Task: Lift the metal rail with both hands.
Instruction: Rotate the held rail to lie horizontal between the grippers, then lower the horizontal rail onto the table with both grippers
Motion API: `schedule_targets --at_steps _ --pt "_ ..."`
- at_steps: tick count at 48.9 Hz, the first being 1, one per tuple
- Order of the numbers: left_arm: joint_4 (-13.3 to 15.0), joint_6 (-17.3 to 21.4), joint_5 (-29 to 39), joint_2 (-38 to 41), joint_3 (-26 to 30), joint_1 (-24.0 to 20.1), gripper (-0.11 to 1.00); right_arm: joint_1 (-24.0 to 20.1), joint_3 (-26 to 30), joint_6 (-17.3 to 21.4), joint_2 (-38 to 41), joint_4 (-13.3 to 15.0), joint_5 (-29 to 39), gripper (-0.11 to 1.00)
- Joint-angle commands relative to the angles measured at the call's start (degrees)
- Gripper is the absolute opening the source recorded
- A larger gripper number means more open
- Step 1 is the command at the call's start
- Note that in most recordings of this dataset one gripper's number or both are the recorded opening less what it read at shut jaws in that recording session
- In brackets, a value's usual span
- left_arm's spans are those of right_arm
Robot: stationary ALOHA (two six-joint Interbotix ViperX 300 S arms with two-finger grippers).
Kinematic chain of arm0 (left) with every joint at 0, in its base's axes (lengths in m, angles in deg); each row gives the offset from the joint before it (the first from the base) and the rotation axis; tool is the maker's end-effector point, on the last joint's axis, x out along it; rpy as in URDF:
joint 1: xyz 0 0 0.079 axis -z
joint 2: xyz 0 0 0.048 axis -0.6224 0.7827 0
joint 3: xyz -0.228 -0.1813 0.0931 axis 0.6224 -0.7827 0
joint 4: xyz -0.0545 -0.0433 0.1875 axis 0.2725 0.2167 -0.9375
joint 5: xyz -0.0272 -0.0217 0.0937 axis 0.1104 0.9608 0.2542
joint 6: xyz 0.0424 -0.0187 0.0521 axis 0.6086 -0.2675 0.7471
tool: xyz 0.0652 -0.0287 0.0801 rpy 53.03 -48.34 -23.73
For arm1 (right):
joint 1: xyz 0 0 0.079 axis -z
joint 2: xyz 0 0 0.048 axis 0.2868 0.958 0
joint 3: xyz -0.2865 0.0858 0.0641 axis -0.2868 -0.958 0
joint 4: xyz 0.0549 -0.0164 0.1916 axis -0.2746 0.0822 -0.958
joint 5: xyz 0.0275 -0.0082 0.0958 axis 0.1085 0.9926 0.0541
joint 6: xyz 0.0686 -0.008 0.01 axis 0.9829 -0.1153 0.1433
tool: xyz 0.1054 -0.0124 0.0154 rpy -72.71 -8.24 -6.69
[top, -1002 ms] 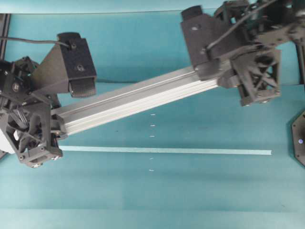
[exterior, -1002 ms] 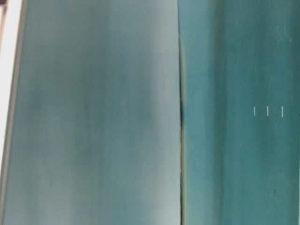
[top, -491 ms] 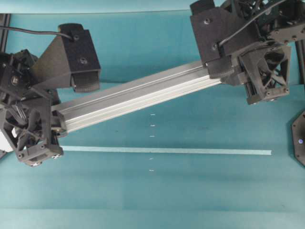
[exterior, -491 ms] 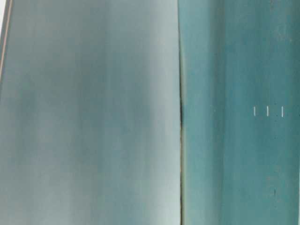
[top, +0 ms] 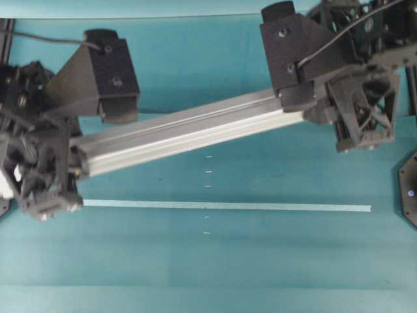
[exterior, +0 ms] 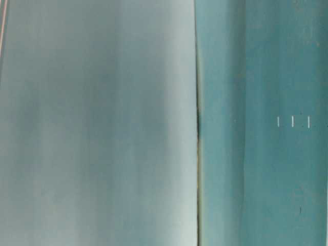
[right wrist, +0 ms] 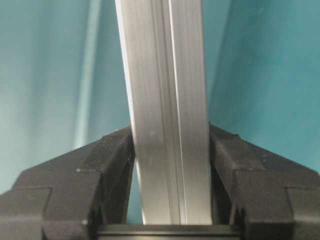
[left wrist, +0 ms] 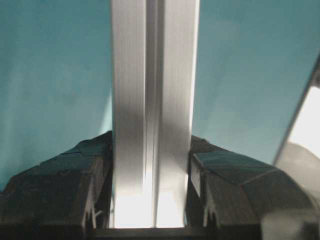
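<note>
Rail: metal rail (top: 189,134), clear of the teal table (top: 215,267), spanning from left edge toward upper right in the overhead view; above and apart from the pale tape strip (top: 228,207).
Long axis: straight, slanted across the table, left end nearer the tape strip, right end farther from it; grooved face up toward both wrist cameras.
Left gripper (left wrist: 150,200): narrow, both fingers pressed against the rail's sides near its left end.
Right gripper (right wrist: 170,200): narrow, clamped on the rail's sides near its right end.
Handling (judged): rigid, no sag likely; smooth aluminium, probably slippery against plastic fingers; moderately heavy for its length.
Hold points (judged): flat side faces close to each end, as now; uneven lifting likely to tilt or twist the bar.
</note>
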Motion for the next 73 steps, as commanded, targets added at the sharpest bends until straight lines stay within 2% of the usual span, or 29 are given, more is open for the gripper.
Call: schedule_targets --at_steps 1,10,23,36,43,62,73 --pt "-0.4 2.3 -0.4 -0.5 1.8 -3.4 0.32 -1.9 1.1 3.4 -0.8 -0.2 0.3 0.43" --pt "-0.4 8.3 -0.2 -0.4 1.2 -6.5 0.32 -2.9 -2.2 9.9 -1.7 -0.2 1.8 0.42" --pt "-0.4 13.3 -3.0 -0.4 -1.8 -9.7 0.32 -3.0 -5.8 16.9 -3.3 -0.2 4.4 0.42" --pt "-0.4 13.3 -5.5 -0.6 -5.4 -9.4 0.32 -3.0 -11.5 17.1 -4.6 -0.2 -0.6 0.42" --pt "-0.4 13.2 -10.0 -0.8 -8.0 -8.1 0.32 -3.1 -15.2 17.1 -4.5 -0.2 -4.7 0.42" --pt "-0.4 12.8 -17.7 -0.9 -21.3 -7.3 0.32 -3.3 -23.5 17.3 -4.0 -0.2 -12.1 0.41" --pt "-0.4 12.3 -23.5 -1.1 -27.0 -7.4 0.32 -3.6 -29.5 17.2 -3.3 -0.5 -17.8 0.39"
